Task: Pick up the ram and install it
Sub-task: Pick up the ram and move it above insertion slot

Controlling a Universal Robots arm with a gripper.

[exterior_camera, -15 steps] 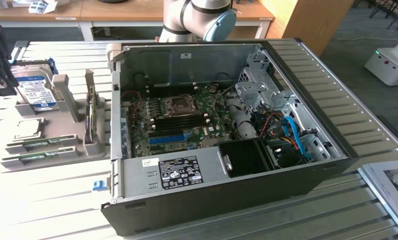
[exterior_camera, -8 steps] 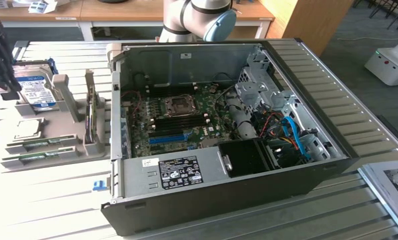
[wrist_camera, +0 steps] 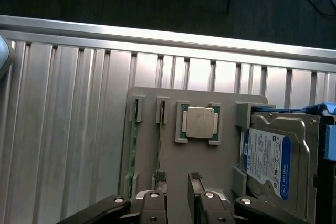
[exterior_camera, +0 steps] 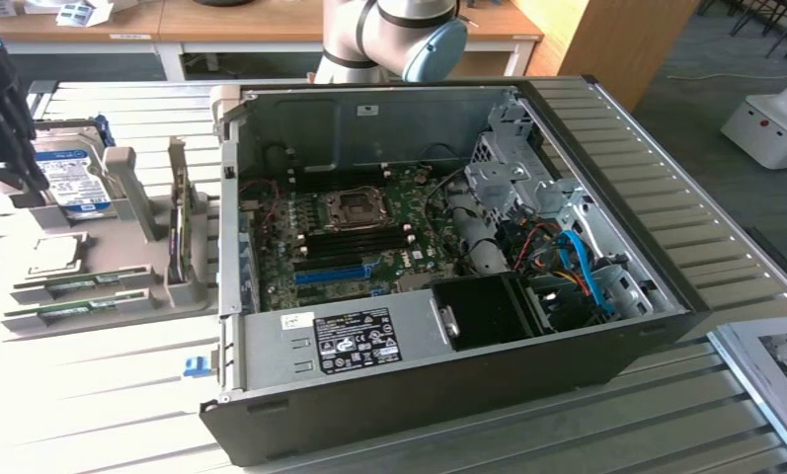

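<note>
Gripper [wrist_camera: 177, 181] open, fingers apart with nothing between them, poised over the gray holder [wrist_camera: 176, 153]. Ram [wrist_camera: 162, 114] stands on edge in its slot just ahead of one fingertip, long axis running straight away from the hand. Second stick [wrist_camera: 134, 116] lies parallel beside it, silver chip [wrist_camera: 199, 123] on the other side.

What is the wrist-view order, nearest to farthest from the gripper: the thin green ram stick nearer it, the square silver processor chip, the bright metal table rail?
From the gripper:
1. Green ram stick, in the grey holder slot beside one fingertip.
2. Silver processor chip, in the holder's middle pocket.
3. Metal rail, beyond the holder.
</note>
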